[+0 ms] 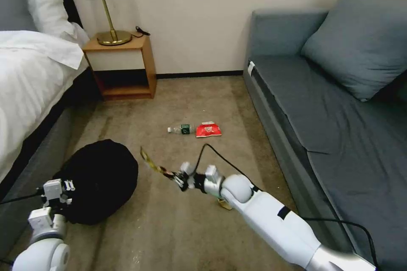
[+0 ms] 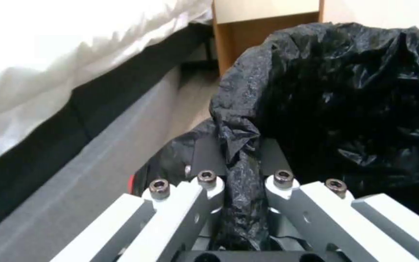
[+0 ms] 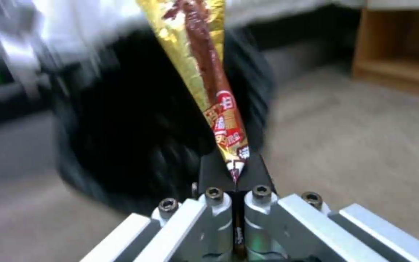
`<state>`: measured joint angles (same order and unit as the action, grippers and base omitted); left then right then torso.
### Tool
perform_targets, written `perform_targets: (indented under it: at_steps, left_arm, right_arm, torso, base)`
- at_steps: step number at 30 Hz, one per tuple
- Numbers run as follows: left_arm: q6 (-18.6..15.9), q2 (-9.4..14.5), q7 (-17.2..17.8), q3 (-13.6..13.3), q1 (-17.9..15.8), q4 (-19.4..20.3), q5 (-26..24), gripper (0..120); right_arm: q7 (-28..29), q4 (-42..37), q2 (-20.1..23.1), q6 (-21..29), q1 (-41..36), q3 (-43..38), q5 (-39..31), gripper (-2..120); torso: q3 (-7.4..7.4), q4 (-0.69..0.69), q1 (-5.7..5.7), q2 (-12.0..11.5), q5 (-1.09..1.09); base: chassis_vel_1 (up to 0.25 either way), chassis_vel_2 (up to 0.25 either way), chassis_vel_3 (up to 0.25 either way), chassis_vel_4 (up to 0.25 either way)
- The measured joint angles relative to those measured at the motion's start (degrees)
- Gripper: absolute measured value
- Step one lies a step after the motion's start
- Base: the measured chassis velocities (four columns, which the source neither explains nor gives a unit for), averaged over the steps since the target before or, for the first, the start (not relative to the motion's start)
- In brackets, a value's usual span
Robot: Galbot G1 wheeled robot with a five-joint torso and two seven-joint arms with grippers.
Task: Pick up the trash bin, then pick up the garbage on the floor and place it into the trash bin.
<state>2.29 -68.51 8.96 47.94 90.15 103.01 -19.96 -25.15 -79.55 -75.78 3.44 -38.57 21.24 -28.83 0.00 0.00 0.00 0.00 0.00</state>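
Carpet: brown scrap half-hidden under right arm; wrapper pinched

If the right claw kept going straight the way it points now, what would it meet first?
Most likely the trash bin. The right claw, shut on the gold-brown wrapper, points at the bin's black bag, with bare carpet between. The left claw grips the bin's rim. Depth is unclear.

Open carpet between bed and sofa; clear lane from wrapper to trash bin. Bin sits tight against bed side. Bottle, red packet lie mid-floor ahead; nightstand blocks far-left corner.
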Motion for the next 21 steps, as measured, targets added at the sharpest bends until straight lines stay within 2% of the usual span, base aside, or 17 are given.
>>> perform_targets:
  at_steps: [6,21]
  left_arm:
    - [0.44,-1.39,-0.83,-0.81,-1.18,-0.3,-0.06,5]
    - [3.29,-2.48,-3.95,-1.08,-1.42,0.13,-2.31,5]
  right_arm:
    - [1.99,2.83,-4.67,-2.15,3.93,5.25,-7.21,0]
    - [3.46,14.24,-13.81,-5.92,6.31,8.81,-6.91,0]
  torso:
    - [0.0,0.0,0.0,0.0,-0.01]
    - [0.0,0.0,0.0,0.0,-0.01]
  base:
    - [0.0,0.0,0.0,0.0]
    - [0.0,0.0,0.0,0.0]
